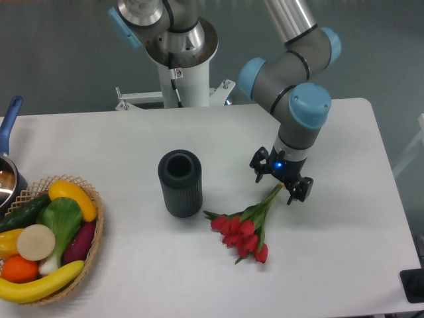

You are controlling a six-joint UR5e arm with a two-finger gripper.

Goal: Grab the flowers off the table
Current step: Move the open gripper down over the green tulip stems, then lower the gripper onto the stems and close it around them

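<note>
Red tulip buds mark the head of the flowers [246,225], which lie flat on the white table [344,252] just right of the ribbed black vase [179,183], apart from it. Their thin green stems run up and to the right from the buds, and the upper stem end disappears beneath the arm's tool.

From the one fixed camera, the gripper [278,188] hangs low over that stem end, its two dark fingers spread apart with one on each side of the stems. A blue light glows on the wrist above. The fingers straddle the stems but do not appear to be pinching them; whether the tips touch the tabletop cannot be told from this angle.

My reading is that the step in hand is the final positioning for the grasp: the tool is lined up across the stems and the bunch is not yet lifted. The next move calls for pressing the fingers together on the tied stems, low enough to catch all of them, then raising straight up. Thin stems could slip out of a loose pinch, and the heavier bud end may droop or swing as it leaves the surface.

At the far left sit a wicker basket [98,228] of vegetables and fruit and a blue-handled pot [8,169], well clear of the work.
</note>
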